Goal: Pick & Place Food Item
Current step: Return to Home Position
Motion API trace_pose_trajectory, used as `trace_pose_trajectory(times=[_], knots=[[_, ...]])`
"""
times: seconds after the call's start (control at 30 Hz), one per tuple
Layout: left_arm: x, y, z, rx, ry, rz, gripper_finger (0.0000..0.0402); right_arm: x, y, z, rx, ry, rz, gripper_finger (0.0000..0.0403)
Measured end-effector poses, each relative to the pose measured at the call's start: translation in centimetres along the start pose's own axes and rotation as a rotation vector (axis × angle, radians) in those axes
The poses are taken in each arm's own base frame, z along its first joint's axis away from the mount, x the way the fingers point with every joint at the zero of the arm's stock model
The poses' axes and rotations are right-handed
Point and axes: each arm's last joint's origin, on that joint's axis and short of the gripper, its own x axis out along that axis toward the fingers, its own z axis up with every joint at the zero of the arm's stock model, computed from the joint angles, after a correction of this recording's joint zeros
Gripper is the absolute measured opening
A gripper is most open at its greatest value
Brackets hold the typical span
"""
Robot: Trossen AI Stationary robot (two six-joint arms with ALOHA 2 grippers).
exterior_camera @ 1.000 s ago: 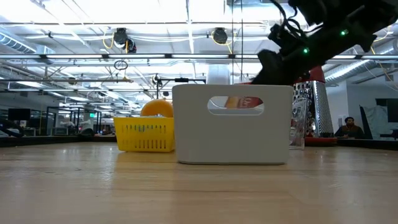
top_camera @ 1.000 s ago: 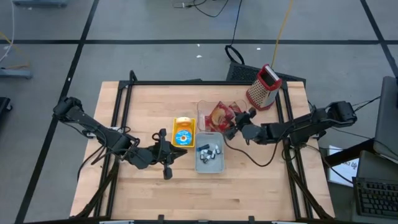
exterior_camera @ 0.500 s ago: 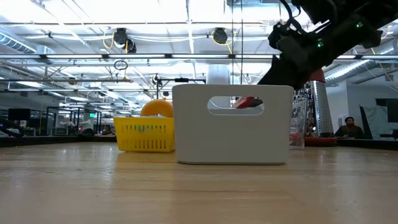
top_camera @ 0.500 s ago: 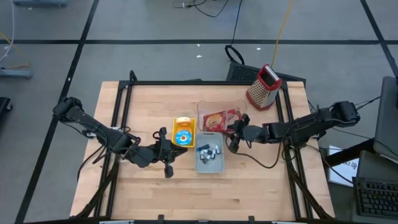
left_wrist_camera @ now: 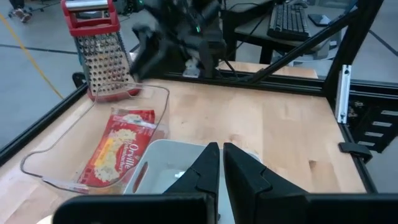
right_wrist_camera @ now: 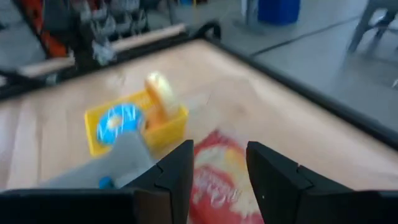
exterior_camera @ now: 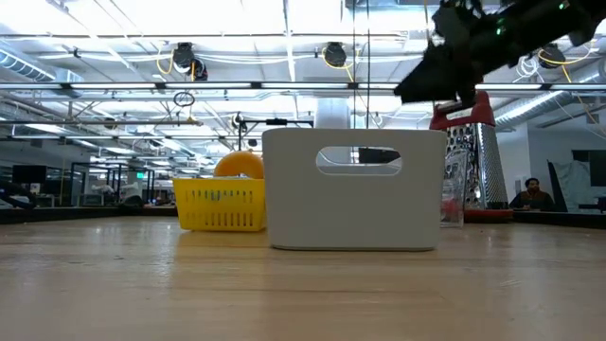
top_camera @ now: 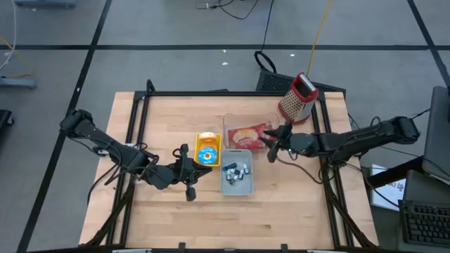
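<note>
Right gripper (top_camera: 273, 143) is hovering parted and empty over the edge of the transparent bin (top_camera: 226, 121), where the red popcorn bag (top_camera: 247, 133) is lying flat, so it is likely needing a clean rise before swinging home, while the left gripper (top_camera: 190, 173) is idling closed.

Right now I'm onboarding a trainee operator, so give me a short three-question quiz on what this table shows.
1. Where does the red popcorn bag lie? A) transparent bin B) yellow basket C) grey bin
2. True or false: the right arm's jaws are shut on the bag.
3. Name the red-topped metal tool standing on the right arm's side of the table.
Key: 1 A; 2 false, they stand open, holding nothing; 3 the grater.
</note>
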Motion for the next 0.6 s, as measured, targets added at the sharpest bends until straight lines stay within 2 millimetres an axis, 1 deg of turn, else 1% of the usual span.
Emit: trace_pose_trajectory(times=[0.13, 0.2, 0.3, 0.4, 0.47, 0.5, 0.53, 0.6], knots=[[-0.1, -0.1, 0.0, 0.016, 0.021, -0.055, 0.0026, -1.8, -0.5, 2.0, 0.053, -0.129, 0.035, 0.0135], [-1.1, 0.3, 0.5, 0.04, 0.017, -0.09, 0.0026, -2.9, -0.8, 2.5, 0.061, -0.16, 0.052, 0.0136], [-3.8, 1.5, 2.0, 0.039, -0.027, -0.134, 0.0026, -4.5, -1.4, 2.6, 0.04, -0.148, 0.068, 0.0138], [-7.1, 3.2, 2.5, 0.046, -0.016, -0.153, 0.0026, -6.1, -2.1, 2.7, 0.036, -0.153, 0.087, 0.0138], [-8.9, 4.4, 2.2, 0.079, 0.014, -0.155, 0.0026, -7.2, -2.6, 2.6, 0.034, -0.152, 0.103, 0.0137], [-9.5, 4.9, 1.7, 0.078, 0.022, -0.136, 0.0026, -7.7, -2.9, 2.5, 0.029, -0.147, 0.11, 0.0137], [-9.8, 5.5, 1.0, 0.061, 0.018, -0.097, 0.0026, -8.1, -3.1, 2.4, 0.022, -0.138, 0.114, 0.0137], [-9.9, 6.4, -0.7, 0.006, -0.031, -0.009, 0.0026, -8.8, -3.6, 2.2, 0.017, -0.128, 0.122, 0.0138]])
